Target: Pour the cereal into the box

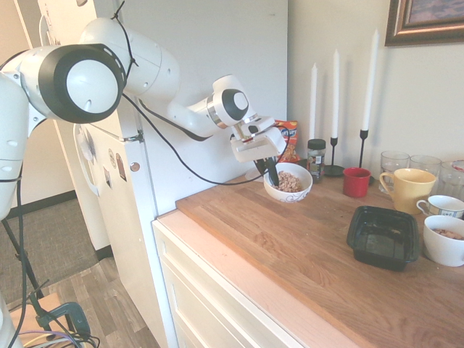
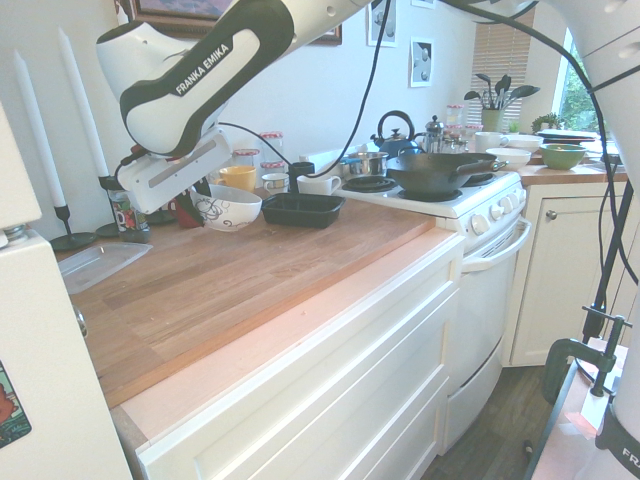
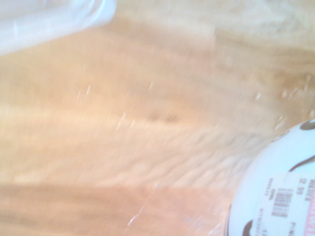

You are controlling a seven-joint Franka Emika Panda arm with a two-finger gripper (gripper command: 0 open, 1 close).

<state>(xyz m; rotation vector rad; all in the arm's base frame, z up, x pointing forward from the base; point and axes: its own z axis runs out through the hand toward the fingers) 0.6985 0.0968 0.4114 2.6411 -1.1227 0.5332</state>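
Small light-tan cereal (image 1: 290,181) rings fill a white bowl (image 1: 288,183) with dark swirl markings, held in the air above the wooden counter (image 1: 304,254). The gripper (image 1: 271,172) is clamped on the bowl's rim. The empty black box (image 1: 383,237) sits on the counter, well apart, beside white cups.

Your end effector (image 1: 272,172) is clamped on the near rim of the white patterned bowl (image 1: 288,183), holding it clear above the wooden tabletop (image 1: 304,254) with the cereal (image 1: 289,181) showing inside. The black box (image 1: 383,237) sits well apart toward the right, just beside another white bowl (image 1: 444,241). Behind the lifted bowl you can see the orange-red snack bag (image 1: 288,139), a dark-lidded jar (image 1: 315,159), a red cup (image 1: 356,182) and a yellow mug (image 1: 407,189).
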